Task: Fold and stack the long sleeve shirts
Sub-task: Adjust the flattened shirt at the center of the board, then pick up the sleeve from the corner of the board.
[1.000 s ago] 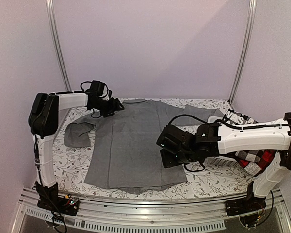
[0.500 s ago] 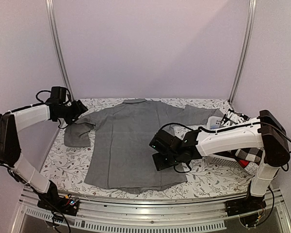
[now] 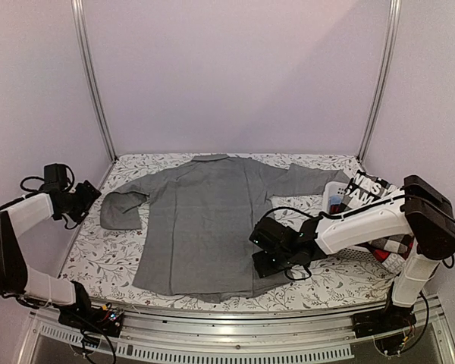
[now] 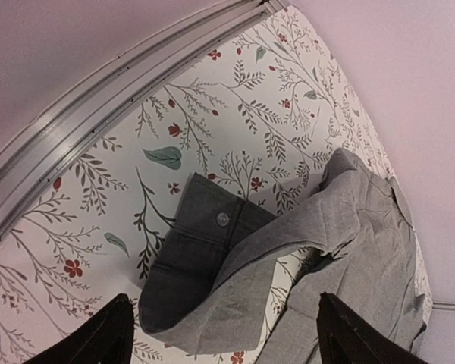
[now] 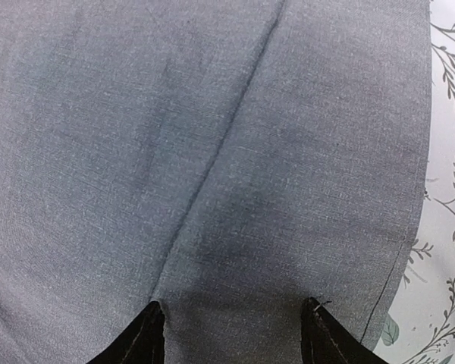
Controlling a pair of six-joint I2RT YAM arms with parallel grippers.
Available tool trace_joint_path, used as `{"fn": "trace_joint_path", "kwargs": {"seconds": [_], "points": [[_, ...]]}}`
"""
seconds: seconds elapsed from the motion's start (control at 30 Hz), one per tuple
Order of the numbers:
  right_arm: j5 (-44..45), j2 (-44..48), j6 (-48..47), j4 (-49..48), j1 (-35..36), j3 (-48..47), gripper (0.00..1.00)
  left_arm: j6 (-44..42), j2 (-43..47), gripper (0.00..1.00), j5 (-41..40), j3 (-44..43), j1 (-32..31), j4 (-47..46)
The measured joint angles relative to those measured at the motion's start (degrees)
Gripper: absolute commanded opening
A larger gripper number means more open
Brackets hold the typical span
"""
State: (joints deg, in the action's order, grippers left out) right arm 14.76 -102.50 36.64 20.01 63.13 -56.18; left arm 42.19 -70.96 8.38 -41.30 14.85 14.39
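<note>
The grey collared shirt (image 3: 205, 220) lies spread flat in the middle of the table, collar at the far side. Its left sleeve is folded back, with the buttoned cuff (image 4: 205, 250) lying on the floral cloth. My left gripper (image 3: 89, 195) is open and empty, just left of that cuff; its fingers (image 4: 98, 341) frame the cuff in the left wrist view. My right gripper (image 3: 267, 265) is open, low over the shirt's lower right part (image 5: 235, 189), near its side hem. The black-and-white checked shirt (image 3: 368, 188) and the red-and-black one (image 3: 387, 254) lie at the right.
A white basket (image 3: 335, 191) stands at the right, holding the checked shirts behind my right arm. A metal rail (image 4: 98, 129) runs along the table's left edge. Frame posts stand at the back corners. The floral tablecloth (image 3: 98, 258) shows around the shirt.
My left arm has swung from the shirt's collar and shoulder out to the left table edge, empty. My right gripper has come down onto the shirt's lower right part.
</note>
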Motion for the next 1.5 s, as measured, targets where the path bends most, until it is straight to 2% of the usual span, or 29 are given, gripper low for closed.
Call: {"fn": "trace_joint_path", "kwargs": {"seconds": [0.17, 0.53, 0.77, 0.83, 0.97, 1.17, 1.27, 1.5], "points": [[-0.31, 1.62, 0.02, -2.01, -1.22, 2.32, 0.6, 3.19, 0.0, 0.81, 7.54, 5.09, 3.37, -2.99], [-0.35, 2.71, -0.02, -1.9, -2.08, 3.41, 0.61, 12.94, 1.49, 0.69, 15.78, 16.24, 5.68, -8.63], [-0.35, 2.73, -0.26, -1.42, -2.08, 3.21, 0.61, 14.62, -4.48, 0.42, 17.94, 16.09, 5.53, -15.15], [-0.35, 2.73, -0.31, -0.72, -2.08, 2.93, 0.61, 14.67, -6.62, 0.28, 17.51, 15.26, 5.07, -15.85], [-0.31, 2.73, -0.5, 0.76, -2.08, 1.77, 0.61, 12.92, -9.77, 0.01, 13.6, 10.99, 3.45, -14.78], [0.15, 2.82, -1.11, 2.51, -2.08, -1.14, 0.61, 5.75, -10.16, 0.0, 2.25, -0.44, 0.33, -9.31], [0.81, 3.02, -1.66, 3.08, -2.08, -2.29, 0.61, -0.15, -10.69, 0.0, -5.4, -7.98, -3.67, -7.02], [1.97, 3.5, -2.21, 3.93, -2.08, -3.69, 0.62, -16.33, -16.72, 0.0, -18.08, -22.18, -19.5, -3.69]]}}
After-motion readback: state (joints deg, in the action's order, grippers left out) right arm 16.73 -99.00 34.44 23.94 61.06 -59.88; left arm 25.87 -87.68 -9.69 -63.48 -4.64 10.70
